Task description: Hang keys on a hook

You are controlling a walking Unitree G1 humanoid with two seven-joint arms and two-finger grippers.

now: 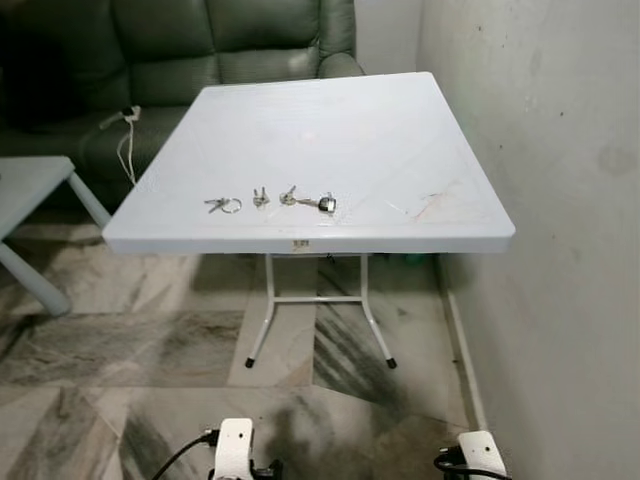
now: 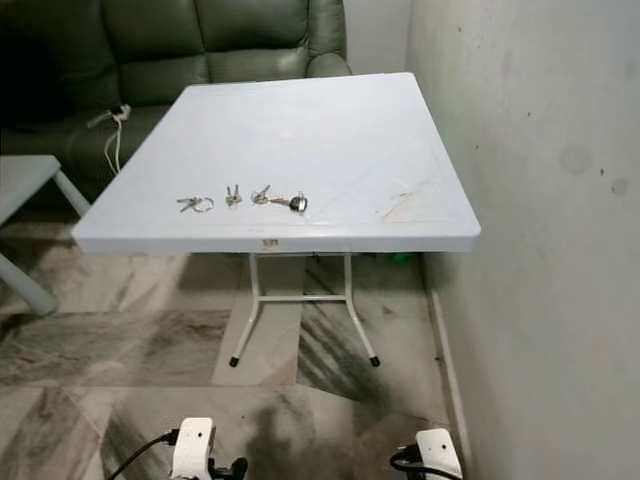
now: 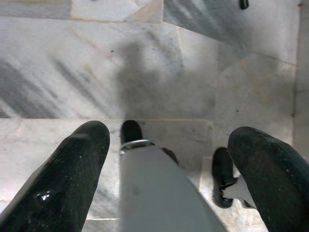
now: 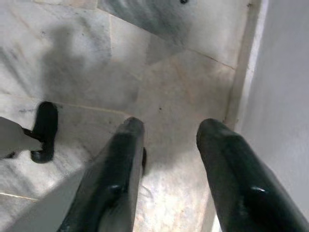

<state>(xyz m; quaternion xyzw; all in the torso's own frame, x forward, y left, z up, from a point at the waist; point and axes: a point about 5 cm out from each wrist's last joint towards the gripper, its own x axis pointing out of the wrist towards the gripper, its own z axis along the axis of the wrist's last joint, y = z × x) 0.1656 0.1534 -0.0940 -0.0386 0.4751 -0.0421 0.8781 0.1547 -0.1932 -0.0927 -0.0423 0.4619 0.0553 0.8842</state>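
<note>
Several small bunches of keys lie in a row near the front edge of a white folding table (image 1: 400, 120): a ringed bunch (image 1: 223, 205), two small bunches (image 1: 261, 197) (image 1: 288, 196), and one with a black fob (image 1: 326, 204). Both arms hang low in front of the table, well short of the keys, the left arm (image 1: 234, 445) and the right arm (image 1: 482, 450) at the bottom of the eye views. The left gripper (image 3: 169, 133) points down at the marble floor, its fingers open and empty. The right gripper (image 4: 171, 124) is likewise open and empty over the floor beside the wall.
A dark green sofa (image 1: 200, 50) stands behind the table, with a white cable (image 1: 126, 130) draped on its seat. A second pale table (image 1: 30, 185) is at the left. A plain wall (image 1: 560, 200) runs close along the right. The marble floor (image 1: 150, 350) lies between me and the table.
</note>
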